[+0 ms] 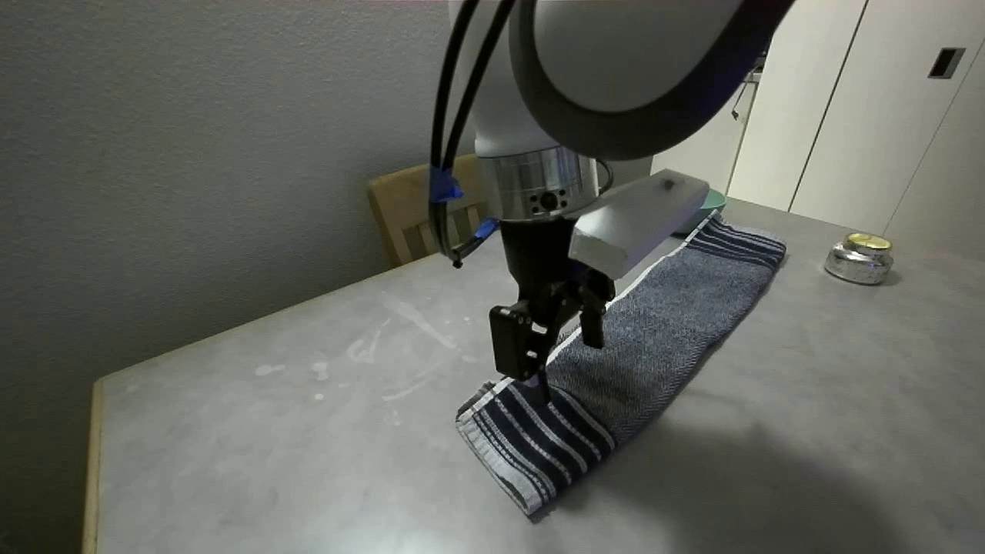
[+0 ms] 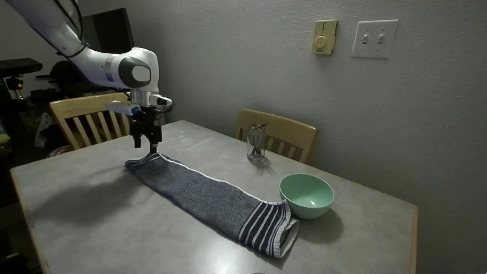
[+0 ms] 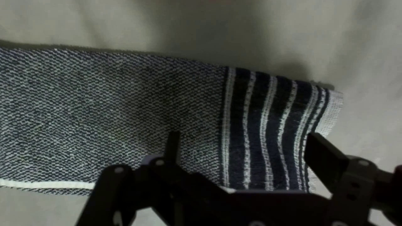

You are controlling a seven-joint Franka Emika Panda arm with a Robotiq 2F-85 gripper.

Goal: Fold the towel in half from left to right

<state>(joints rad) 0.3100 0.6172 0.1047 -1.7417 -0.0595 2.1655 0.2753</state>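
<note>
- The long, narrow, dark grey-blue cloth towel (image 2: 201, 190), banded with white stripes at both ends, lies flat along the pale grey, wood-edged counter (image 1: 231, 446).
- Expect it to be light, soft and limp; the coarse weave looks grippy rather than slippery, and nothing in it should break, though a raised end will probably sag.
- The end facing 4 o'clock in an exterior view gapes, so there are likely two layers, which could slide over each other. Best hold, I judge: one firm pinch through both layers at a striped corner, on the side with the white edge line.
- In an exterior view the long axis runs from 10 o'clock to the gaping striped end (image 2: 266, 228) at 4 o'clock. In an exterior view the nearer striped end (image 1: 542, 442) points between 7 and 8 o'clock. In the wrist view the axis lies close to 9-to-3.
- The black, two-fingered hand (image 3: 242, 135) is over that nearer end, its fingers (image 3: 326, 158) spread well apart and gripping nothing; whether a fingertip touches the cloth I cannot tell.
- A round mint-green bowl (image 2: 306, 196) sits just beside the gaping end, at 1 o'clock from it; a fold carried that way might brush it.
- A clear glass jar (image 2: 255, 146) stands farther off, between 1 and 2 o'clock from the towel's middle.
</note>
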